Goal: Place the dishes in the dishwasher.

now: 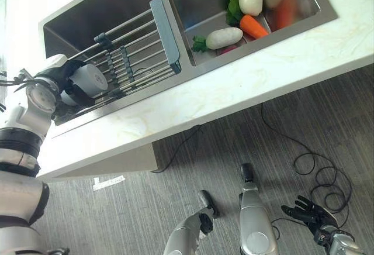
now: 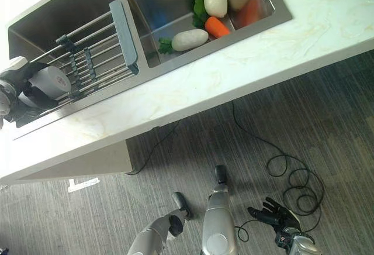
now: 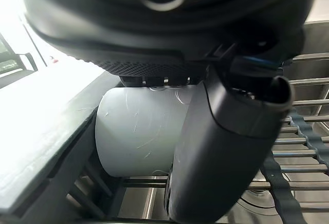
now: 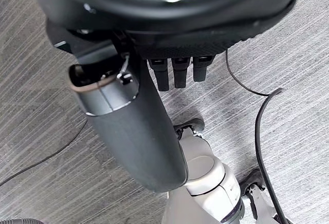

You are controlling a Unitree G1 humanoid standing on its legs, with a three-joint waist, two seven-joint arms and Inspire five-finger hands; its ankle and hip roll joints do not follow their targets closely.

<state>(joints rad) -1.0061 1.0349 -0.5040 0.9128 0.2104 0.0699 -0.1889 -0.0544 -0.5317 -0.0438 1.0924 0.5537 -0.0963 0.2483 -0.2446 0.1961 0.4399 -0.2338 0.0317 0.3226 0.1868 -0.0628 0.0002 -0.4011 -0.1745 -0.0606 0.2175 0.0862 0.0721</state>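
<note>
The left hand [image 1: 75,82] is open around a white cup [image 1: 90,79] over the left basin of the sink [image 1: 87,18], at the near end of the wire rack [image 1: 131,53] that is spanning that basin. The left wrist view is showing what the head views cannot: the thumb [image 3: 226,147] is wrapping across the cup's pale side, but the fingers are still open around it, and the cup is lying on its side just above the rack's bars. The right hand [image 2: 274,213] is hanging low beside the robot over the grey floor [image 2: 327,120], well apart from the pale desk [image 1: 245,82]; its fingers are standing apart and relaxed, holding nothing. The right basin is holding vegetables: a white radish [image 1: 224,37], a carrot [image 1: 253,26], and a pale round one [image 1: 250,0] with green leaves [image 1: 235,4].
</note>
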